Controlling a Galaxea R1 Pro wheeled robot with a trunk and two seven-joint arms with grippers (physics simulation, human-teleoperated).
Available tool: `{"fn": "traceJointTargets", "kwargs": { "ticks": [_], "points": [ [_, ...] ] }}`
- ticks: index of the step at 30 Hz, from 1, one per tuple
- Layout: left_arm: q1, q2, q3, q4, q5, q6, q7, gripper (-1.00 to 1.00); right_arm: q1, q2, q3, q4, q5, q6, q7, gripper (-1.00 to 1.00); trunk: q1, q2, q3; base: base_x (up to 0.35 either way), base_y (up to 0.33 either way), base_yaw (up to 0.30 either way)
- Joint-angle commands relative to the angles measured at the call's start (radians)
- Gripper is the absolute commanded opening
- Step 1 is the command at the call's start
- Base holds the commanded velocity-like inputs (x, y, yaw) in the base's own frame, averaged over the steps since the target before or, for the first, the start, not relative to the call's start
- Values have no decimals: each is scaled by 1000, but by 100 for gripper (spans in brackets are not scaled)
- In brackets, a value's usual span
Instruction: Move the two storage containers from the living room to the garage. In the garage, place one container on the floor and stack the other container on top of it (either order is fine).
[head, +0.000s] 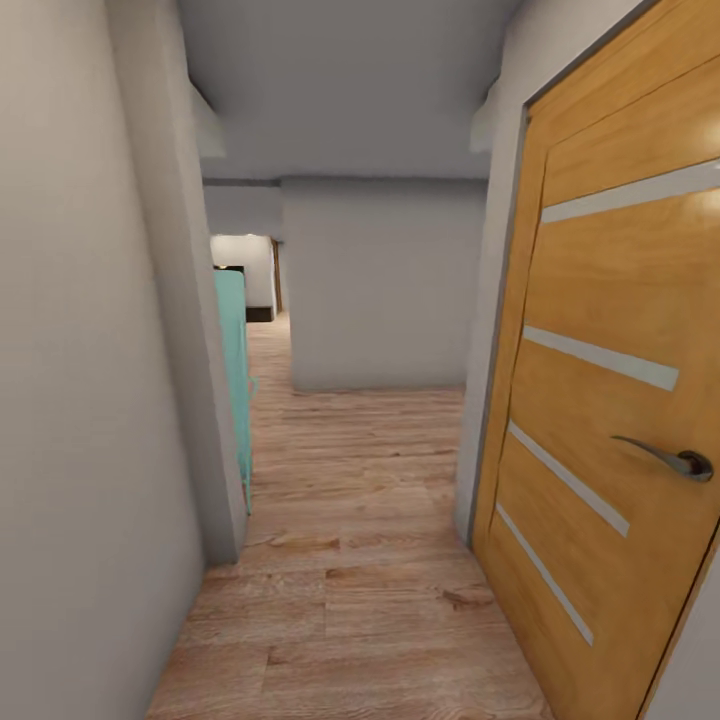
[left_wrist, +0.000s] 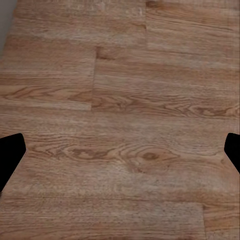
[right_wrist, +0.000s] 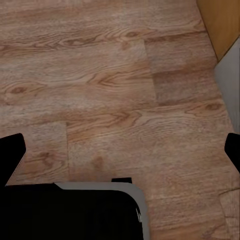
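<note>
Wood-plank floor (head: 350, 600) nearest, door (head: 620, 400) at 3 o'clock. Left tool (left_wrist: 120, 150), right tool (right_wrist: 120, 150): fingers apart, empty. Transit step; next: drive on, find containers.

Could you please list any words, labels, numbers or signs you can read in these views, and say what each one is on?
There is no readable text.
The wooden door bears pale stripes and a metal handle, no lettering.
The walls, the plank floor and the turquoise panel are unmarked.
</note>
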Motion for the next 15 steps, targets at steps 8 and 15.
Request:
{"fn": "traceJointTargets", "kwargs": {
  "ticks": [8, 15],
  "points": [
    [-2, 0, -6, 5, 10, -6, -3, 100, 0, -1, 7, -2, -9, -1, 4, 100, 1, -1, -1, 326, 0, 158],
    [-2, 0, -6, 5, 10, -6, -3, 100, 0, -1, 7, -2, -6, -1, 4, 100, 1, -1, -1, 326, -24, 13]
  ]
}}
